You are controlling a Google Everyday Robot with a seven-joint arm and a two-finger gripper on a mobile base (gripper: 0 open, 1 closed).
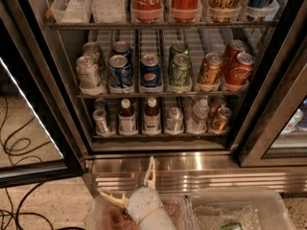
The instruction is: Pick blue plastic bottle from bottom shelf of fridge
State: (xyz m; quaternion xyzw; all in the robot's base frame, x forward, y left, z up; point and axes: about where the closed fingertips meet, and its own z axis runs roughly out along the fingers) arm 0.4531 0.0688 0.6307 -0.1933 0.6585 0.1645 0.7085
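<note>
The fridge [158, 164] stands open in front of me. On its bottom shelf [158, 137] two small brown bottles with white caps stand side by side. The left one, with the paler label, is the blue plastic bottle [127, 117]; the alike bottle [152, 116] is just right of it. Silver cans [101, 120] stand on either side. My gripper [130, 184] is low in front of the steel base, well below the shelf and apart from the bottles. It is open and empty, with one finger [150, 172] pointing up and the other [112, 198] pointing left.
A clear water bottle [197, 115] and a gold can [220, 119] stand at the shelf's right. The can shelf [158, 95] above holds Pepsi and Coca-Cola cans. Glass doors [29, 128] flank the opening. Clear plastic bins [240, 212] lie below. Cables [19, 147] lie on the floor at left.
</note>
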